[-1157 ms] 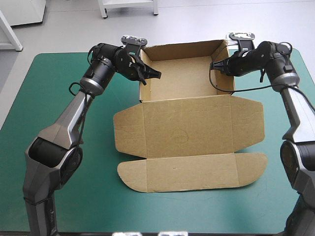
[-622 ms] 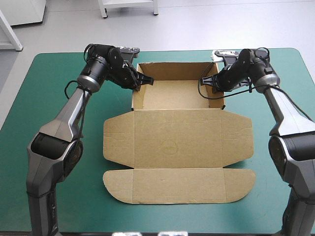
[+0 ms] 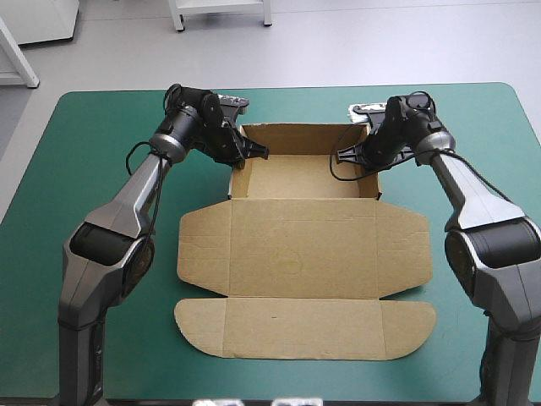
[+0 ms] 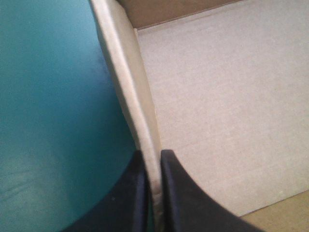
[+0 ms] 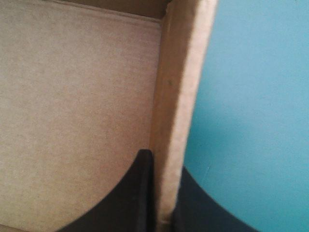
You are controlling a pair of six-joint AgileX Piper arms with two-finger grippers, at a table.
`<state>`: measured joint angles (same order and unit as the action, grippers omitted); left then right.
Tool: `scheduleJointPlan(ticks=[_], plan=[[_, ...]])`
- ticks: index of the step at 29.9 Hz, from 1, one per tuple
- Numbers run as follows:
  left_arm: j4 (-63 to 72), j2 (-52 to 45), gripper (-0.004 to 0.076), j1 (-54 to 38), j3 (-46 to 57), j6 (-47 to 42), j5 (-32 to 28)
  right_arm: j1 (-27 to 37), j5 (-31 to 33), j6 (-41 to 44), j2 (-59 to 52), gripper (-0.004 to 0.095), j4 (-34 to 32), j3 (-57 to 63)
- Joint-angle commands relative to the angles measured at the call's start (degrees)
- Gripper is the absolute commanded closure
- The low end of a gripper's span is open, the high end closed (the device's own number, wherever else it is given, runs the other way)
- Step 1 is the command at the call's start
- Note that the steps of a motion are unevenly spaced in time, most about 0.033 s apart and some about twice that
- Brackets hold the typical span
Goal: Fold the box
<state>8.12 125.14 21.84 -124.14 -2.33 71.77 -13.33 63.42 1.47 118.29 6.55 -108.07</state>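
Note:
The brown box (image 3: 304,173) stands as an open tray at the far middle of the table, its lid (image 3: 304,245) lying flat toward the near edge with a rounded front flap (image 3: 304,328). My left gripper (image 3: 245,152) is shut on the tray's left wall (image 4: 130,92), one black finger (image 4: 176,193) inside the tray and one outside. My right gripper (image 3: 362,155) is shut on the right wall (image 5: 181,87), one finger (image 5: 140,193) inside, the other outside. Both walls stand upright.
The teal-green cover (image 3: 101,169) lies bare to the left and right of the box. Beyond the tray a strip of cover runs to the table's far edge (image 3: 287,88).
Both grippers have drawn the tray toward the near side and slightly left, then settled it. The box now sits squarer on the table, and the arms have moved inward with it.

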Motion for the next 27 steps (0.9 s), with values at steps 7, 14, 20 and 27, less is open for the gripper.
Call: scheduleJointPlan(ticks=[7,14,20,27], plan=[[6.59,-3.8,0.0383,1.59,-1.83,3.68,1.3,-1.53,1.1,-2.39,-3.42,0.0609,5.65,-1.76],[5.69,-5.35,0.0261,1.59,-1.83,4.1,0.59,-1.53,0.98,-1.08,-5.44,0.0407,1.43,-1.76],[2.19,-9.13,0.0262,1.59,-1.81,4.37,-0.81,-1.53,0.85,-0.94,-10.39,0.0407,-2.35,-1.76],[-4.05,-14.75,0.0269,1.59,0.34,4.37,0.45,-1.53,1.47,0.09,-14.84,0.0407,-6.55,-1.76]])
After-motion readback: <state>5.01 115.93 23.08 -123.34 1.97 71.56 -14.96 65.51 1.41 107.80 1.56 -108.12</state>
